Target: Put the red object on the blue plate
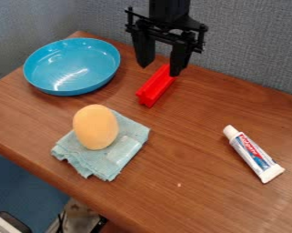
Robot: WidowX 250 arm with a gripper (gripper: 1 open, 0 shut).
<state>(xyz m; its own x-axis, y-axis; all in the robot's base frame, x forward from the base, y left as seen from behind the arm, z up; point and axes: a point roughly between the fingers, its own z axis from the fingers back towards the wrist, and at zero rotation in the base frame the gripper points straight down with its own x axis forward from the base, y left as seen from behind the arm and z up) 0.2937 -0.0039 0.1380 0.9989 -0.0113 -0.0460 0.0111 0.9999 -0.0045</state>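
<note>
The red object (156, 87) is a long red block lying on the wooden table, angled from lower left to upper right. My gripper (163, 61) hangs just above its far end, pointing straight down. Its two black fingers (145, 50) stand apart with nothing between them, so it is open. The blue plate (73, 66) is a shallow blue bowl-like dish at the table's back left, to the left of the red object and empty.
An orange egg-shaped object (95, 126) rests on a crumpled light green cloth (106, 150) at the front centre. A white toothpaste tube (253, 152) lies at the right. The table's front edge (39, 162) runs diagonally.
</note>
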